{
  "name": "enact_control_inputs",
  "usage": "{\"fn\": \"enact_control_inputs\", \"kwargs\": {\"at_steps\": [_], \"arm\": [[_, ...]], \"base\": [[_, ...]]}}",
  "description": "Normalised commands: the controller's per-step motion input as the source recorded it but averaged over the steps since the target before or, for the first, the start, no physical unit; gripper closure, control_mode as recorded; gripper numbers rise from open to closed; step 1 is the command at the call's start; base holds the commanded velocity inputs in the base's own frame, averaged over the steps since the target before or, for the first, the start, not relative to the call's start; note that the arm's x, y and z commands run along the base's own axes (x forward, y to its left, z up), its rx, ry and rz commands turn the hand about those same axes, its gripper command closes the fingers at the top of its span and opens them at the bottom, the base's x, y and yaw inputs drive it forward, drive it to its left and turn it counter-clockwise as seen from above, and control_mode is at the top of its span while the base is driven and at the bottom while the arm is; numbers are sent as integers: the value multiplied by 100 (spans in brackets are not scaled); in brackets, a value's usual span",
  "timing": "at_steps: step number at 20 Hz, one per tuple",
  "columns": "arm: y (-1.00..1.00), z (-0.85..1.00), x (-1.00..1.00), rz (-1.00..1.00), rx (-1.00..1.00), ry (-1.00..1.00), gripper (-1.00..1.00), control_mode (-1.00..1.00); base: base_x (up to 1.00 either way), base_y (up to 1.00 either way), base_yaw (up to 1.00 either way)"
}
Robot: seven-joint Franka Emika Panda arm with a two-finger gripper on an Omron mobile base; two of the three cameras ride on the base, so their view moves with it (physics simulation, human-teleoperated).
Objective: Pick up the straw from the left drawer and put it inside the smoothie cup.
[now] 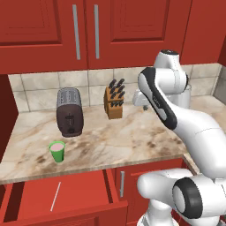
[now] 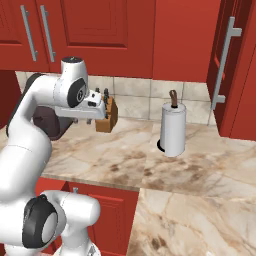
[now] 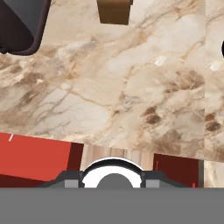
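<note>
- Straw (image 1: pixel 55 196) is lying flat on the red floor of the left drawer (image 1: pixel 84 190), which is standing pulled out below the counter edge in the left base view; it's running slightly slanted, near the drawer's left half, apart from the walls.
- Smoothie cup (image 1: pixel 57 151) is standing upright on the marble counter (image 1: pixel 132 137) near the front edge, just in front of the toaster (image 1: pixel 69 111), w/ pink filling showing at the rim.
- Knife block (image 1: pixel 114 99) is sitting by the tiled back wall, right of the toaster, w/ open counter between them.
- Right base view is showing what the left one isn't: a paper towel roll (image 2: pixel 172 129) upright on its holder, well right of the knife block, plus a tall cabinet door w/ a silver handle (image 2: pixel 223 62) at far right.
- Hand view is looking straight down on bare marble; toaster corner at top left, knife block base at top, and a strip of the red drawer at lower left w/ a tiny white bit of straw tip.
- Gripper (image 2: pixel 107 114) is hanging near the counter's front edge, well in front of the knife block, high above the surface; fingers' spread – can't tell.
- Wide bare marble is lying right of the cup and ahead of the arm.
</note>
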Motion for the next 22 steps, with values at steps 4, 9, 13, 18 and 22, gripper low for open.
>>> {"fn": "enact_control_inputs", "kwargs": {"at_steps": [4,9,13,18,22], "arm": [[-2,-8,-29,0,0,0,-100,-100],[-4,-34,-63,0,0,0,-100,-100],[0,-50,-47,0,0,0,-100,-100],[0,-33,-12,0,0,0,-100,-100],[0,-17,0,0,0,6,-100,-100]], "base": [[0,0,0],[0,0,0],[0,0,0],[0,0,0],[0,0,0]]}}
